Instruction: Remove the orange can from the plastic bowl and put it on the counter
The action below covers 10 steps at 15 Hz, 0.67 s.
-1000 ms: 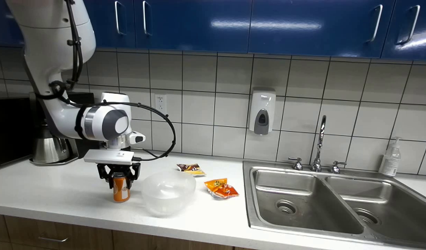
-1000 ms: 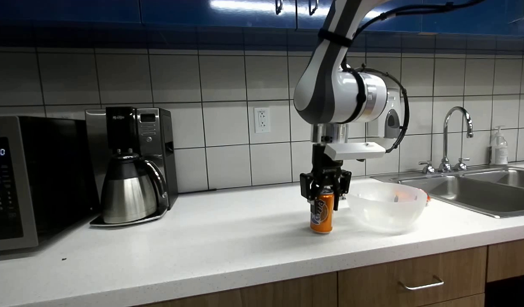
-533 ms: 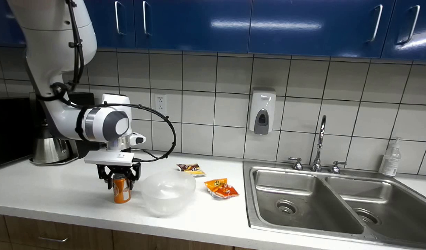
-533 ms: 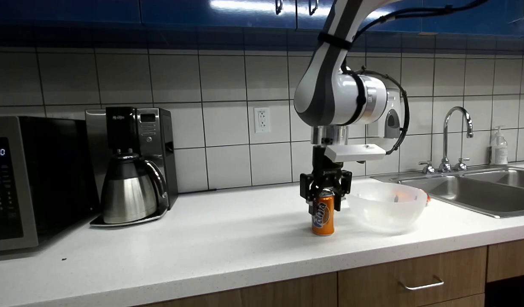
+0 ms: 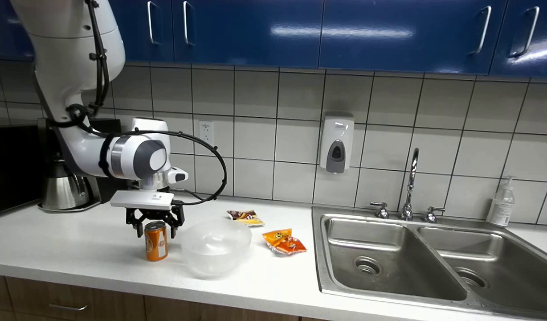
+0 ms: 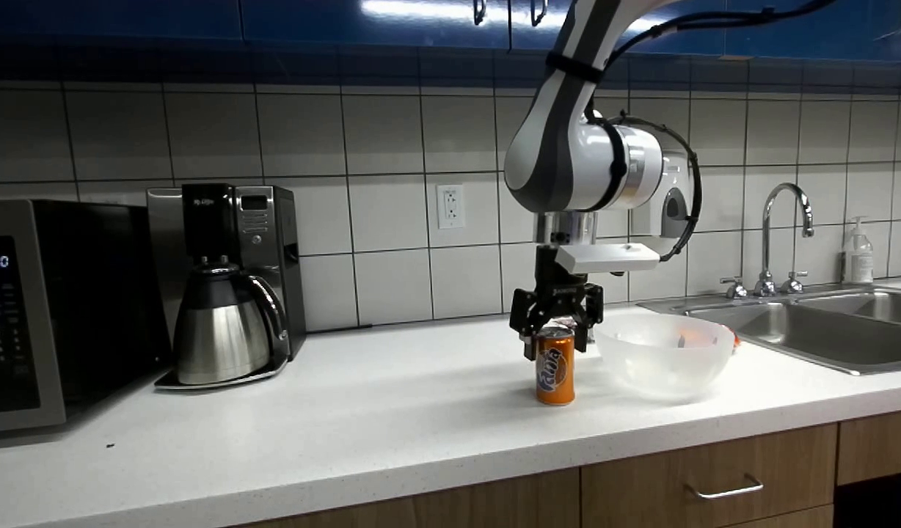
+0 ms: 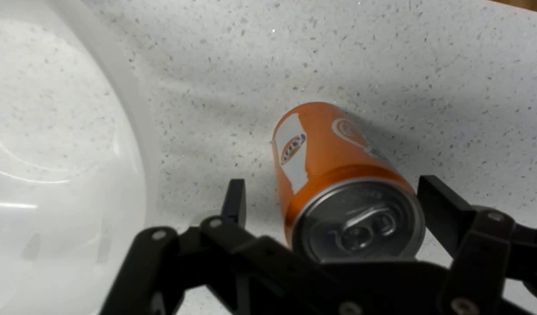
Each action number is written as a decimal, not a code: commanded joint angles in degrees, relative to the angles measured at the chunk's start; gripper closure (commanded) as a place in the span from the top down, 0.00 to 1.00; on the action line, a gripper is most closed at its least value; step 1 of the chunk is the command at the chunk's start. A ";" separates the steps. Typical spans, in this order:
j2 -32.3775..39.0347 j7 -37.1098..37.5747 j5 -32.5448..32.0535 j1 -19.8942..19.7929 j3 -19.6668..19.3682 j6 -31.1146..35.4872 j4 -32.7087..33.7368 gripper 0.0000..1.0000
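Observation:
The orange can (image 5: 156, 245) stands upright on the white counter (image 5: 77, 249), just beside the plastic bowl (image 5: 216, 252) and outside it. My gripper (image 6: 555, 348) points down over the can, open, one finger on either side of its top. In the wrist view the can (image 7: 325, 144) lies between the spread fingers; a gap shows on the left, while the right finger (image 7: 443, 205) is very close to the can's rim, and whether it touches I cannot tell. The translucent bowl (image 7: 124, 92) fills that view's left side, with nothing seen inside it.
Two snack packets, a dark yellow one (image 5: 246, 218) and an orange one (image 5: 284, 242), lie behind and beside the bowl. A steel sink (image 5: 319, 254) is set in farther along. A coffee maker (image 6: 267, 257) and a microwave (image 6: 91, 308) stand at the opposite end.
The can sank slightly onto the counter, then the fingers spread away from it. My gripper has since risen a little, while the can stays standing. The bowl has not moved.

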 commanded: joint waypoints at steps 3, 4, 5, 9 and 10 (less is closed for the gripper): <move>-3.97 -1.34 0.50 -1.54 1.17 -1.42 0.38 1.00; -4.82 -2.45 1.77 -2.08 1.93 -2.53 0.47 1.00; -6.06 -3.16 2.96 -2.42 2.51 -3.64 0.25 1.00; -11.04 -6.35 8.55 -2.81 3.88 -9.51 -0.14 1.00; -12.44 -7.40 10.22 -2.74 3.92 -11.42 -0.23 1.00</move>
